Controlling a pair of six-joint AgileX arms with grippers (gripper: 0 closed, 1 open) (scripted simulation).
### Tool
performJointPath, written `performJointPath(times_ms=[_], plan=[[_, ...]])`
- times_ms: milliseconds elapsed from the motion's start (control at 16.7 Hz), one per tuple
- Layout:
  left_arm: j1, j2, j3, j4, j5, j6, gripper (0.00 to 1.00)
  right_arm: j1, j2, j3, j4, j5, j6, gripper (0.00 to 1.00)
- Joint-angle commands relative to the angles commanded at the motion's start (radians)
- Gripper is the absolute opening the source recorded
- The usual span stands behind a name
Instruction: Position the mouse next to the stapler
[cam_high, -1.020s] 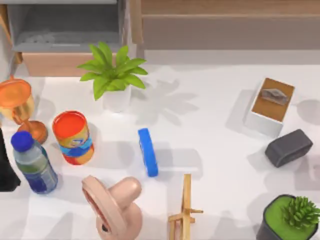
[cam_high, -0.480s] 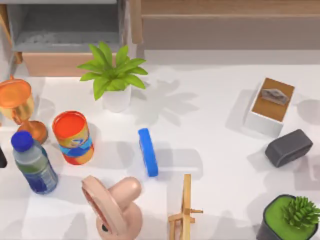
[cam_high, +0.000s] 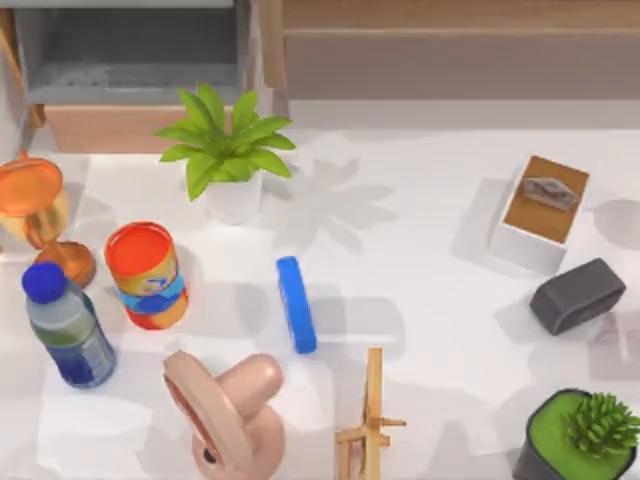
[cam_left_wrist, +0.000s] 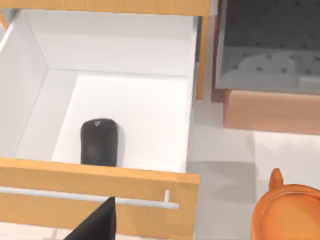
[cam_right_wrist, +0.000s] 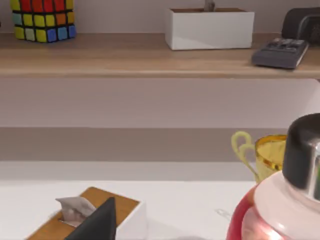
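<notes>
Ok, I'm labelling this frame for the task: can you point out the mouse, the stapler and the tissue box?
mouse (cam_high: 578, 295), left wrist view, middle of its dark grey upper face.
stapler (cam_high: 296, 304), top view, middle of the blue bar.
tissue box (cam_high: 545, 198), top view, its brown top.

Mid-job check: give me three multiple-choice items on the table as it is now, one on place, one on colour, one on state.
1. Where does the mouse lie?
A. in the drawer
B. touching the stapler
C. beside the orange can

2. What colour is the stapler?
A. red
B. bright blue
C. green

3. What state is the drawer in, seen in the left wrist view?
A. shut
B. removed
C. pulled open

Answers: 1 A, the mouse sits in the drawer. 2 B, the long bar mid-table is blue. 3 C, its white inside is exposed.
</notes>
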Motion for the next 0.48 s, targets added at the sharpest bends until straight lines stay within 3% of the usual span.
performJointPath(times_ms=[480], plan=[[0.126,0.844,0.809,-0.446,0.004,0.049,1.00,0.000,0.000,0.000,0.000,0.000,0.000,1.00]])
